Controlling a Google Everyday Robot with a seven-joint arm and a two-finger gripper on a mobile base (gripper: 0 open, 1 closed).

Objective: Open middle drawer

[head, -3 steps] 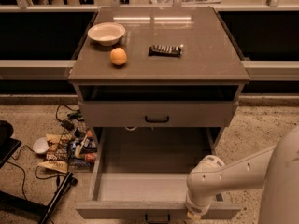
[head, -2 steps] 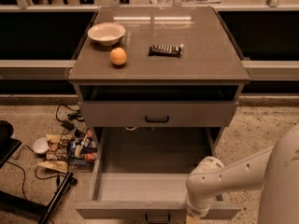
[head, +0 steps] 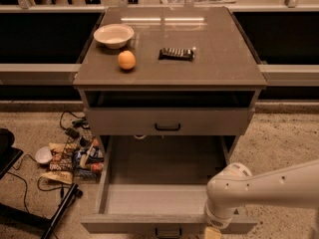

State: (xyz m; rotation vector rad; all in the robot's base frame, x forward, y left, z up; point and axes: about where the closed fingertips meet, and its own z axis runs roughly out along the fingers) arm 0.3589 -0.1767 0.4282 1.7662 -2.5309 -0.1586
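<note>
Honestly not much going on compared to a moment ago. The middle drawer (head: pixel 159 176) is pulled way out toward the camera, same as it was, and you can see right down into its plain grey box. Its front panel sits along the bottom edge of the shot, with the little black handle (head: pixel 168 231) just barely poking into view.

The white arm (head: pixel 269 185) comes in from the right and bends down over the drawer's front right corner. It's pretty much where it was before, maybe nudged a hair to the right. The gripper (head: pixel 212 233) is right at the bottom of the frame, against the drawer's front panel and a bit right of the handle. Only a tan sliver of it shows, so I can't tell if it's open, closed or holding anything.

The upper drawer (head: pixel 168 121) is pushed in flush, no change there. Up on the worktop (head: pixel 224 59) nothing has budged: white bowl (head: pixel 113 35) at the back left, orange (head: pixel 126 59) just in front of it, dark snack bar (head: pixel 176 53) near the middle. The pile of packets and cables (head: pixel 70 156) is on the floor to the left of the cabinet, same as before.
</note>
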